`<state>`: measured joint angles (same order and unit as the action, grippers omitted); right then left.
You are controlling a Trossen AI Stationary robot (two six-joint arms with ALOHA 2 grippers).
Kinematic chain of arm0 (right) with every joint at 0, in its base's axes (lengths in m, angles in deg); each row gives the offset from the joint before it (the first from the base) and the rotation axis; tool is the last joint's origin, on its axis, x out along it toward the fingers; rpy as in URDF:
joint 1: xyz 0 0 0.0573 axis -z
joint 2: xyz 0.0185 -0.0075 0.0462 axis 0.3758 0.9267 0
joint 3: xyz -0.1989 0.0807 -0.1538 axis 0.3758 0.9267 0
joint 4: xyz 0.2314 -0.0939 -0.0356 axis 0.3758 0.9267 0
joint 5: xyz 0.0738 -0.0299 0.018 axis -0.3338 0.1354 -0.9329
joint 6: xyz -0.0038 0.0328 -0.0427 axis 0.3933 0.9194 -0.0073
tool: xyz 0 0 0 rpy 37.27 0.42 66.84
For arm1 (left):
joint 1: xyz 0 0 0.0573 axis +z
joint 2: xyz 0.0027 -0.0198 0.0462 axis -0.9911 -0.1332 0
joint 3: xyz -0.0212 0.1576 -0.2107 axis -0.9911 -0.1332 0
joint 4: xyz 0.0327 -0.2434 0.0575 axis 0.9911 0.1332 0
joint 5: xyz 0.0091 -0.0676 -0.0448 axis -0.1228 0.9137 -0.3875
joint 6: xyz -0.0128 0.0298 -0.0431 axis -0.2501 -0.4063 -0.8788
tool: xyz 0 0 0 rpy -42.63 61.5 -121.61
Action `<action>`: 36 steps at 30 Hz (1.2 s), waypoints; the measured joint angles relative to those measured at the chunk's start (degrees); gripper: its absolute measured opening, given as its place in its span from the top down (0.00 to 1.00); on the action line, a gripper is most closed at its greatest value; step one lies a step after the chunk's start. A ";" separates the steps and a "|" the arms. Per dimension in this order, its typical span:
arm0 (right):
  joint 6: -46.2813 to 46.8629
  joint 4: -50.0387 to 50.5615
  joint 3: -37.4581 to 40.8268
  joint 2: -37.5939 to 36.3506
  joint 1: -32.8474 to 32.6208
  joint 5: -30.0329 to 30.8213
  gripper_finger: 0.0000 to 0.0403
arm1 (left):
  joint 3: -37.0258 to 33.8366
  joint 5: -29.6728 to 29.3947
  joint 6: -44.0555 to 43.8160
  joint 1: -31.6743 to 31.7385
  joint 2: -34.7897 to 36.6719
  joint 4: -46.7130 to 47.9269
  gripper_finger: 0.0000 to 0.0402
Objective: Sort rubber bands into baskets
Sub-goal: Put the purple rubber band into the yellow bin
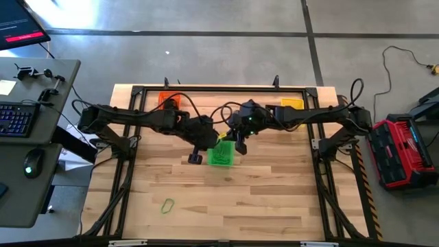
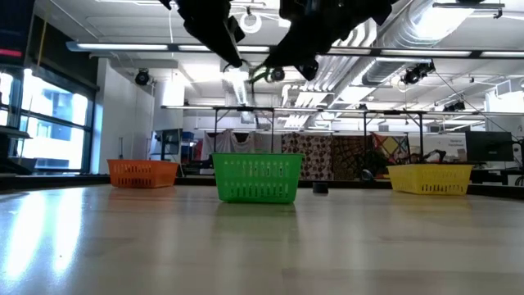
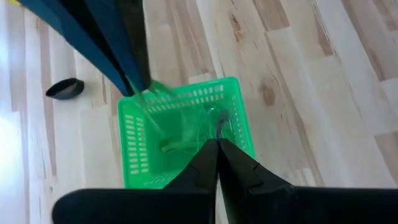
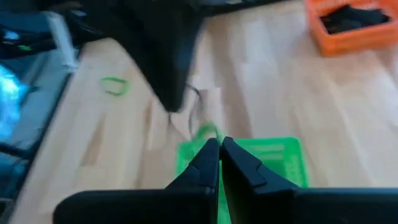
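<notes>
- The green basket (image 1: 221, 154) sat in the middle of the worktop (image 1: 274, 199), directly beneath both claws, its slotted walls bright and a few thin green loops lying inside on its floor (image 3: 171, 146).
- A green rubber band (image 2: 260, 75) hung up in the air between the two claws, stretched thin above the green basket; in the right wrist view it showed as a small green loop (image 4: 207, 131) just ahead of the fingertips.
- The left claw (image 1: 195, 157) hovered well above the far-left corner of the green basket, its fingers (image 3: 205, 165) pressed together to a point with no gap showing.
- The right claw (image 1: 239, 145) hung beside it, over the basket's right edge, fingers (image 4: 208, 158) likewise closed tip to tip; whether the band was pinched in one claw or the other, I could not tell.
- Both arms reached in from their own sides and met at the centre, elbows bent, wrists tipped downward.
- The orange basket (image 1: 169, 101) stood well behind the left claw at the far edge, dark bundles piled in it (image 4: 348, 17).
- The yellow basket (image 1: 292, 104) stood well behind the right claw, also at the far edge.
- One yellowish-green loop (image 1: 168, 204) lay alone on the worktop, well in front of the left claw.
- A small black band (image 3: 64, 89) lay flat just beside the green basket.
</notes>
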<state>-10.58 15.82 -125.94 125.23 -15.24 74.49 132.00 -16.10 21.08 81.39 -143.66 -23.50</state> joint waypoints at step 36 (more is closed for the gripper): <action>14.07 -21.20 20.70 1.85 0.63 9.72 1.00 | -0.02 -0.22 -3.19 1.77 4.42 -0.82 1.00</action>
<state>3.49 -5.37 -105.24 127.08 -14.61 84.22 131.97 -16.32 17.89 83.16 -139.25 -24.32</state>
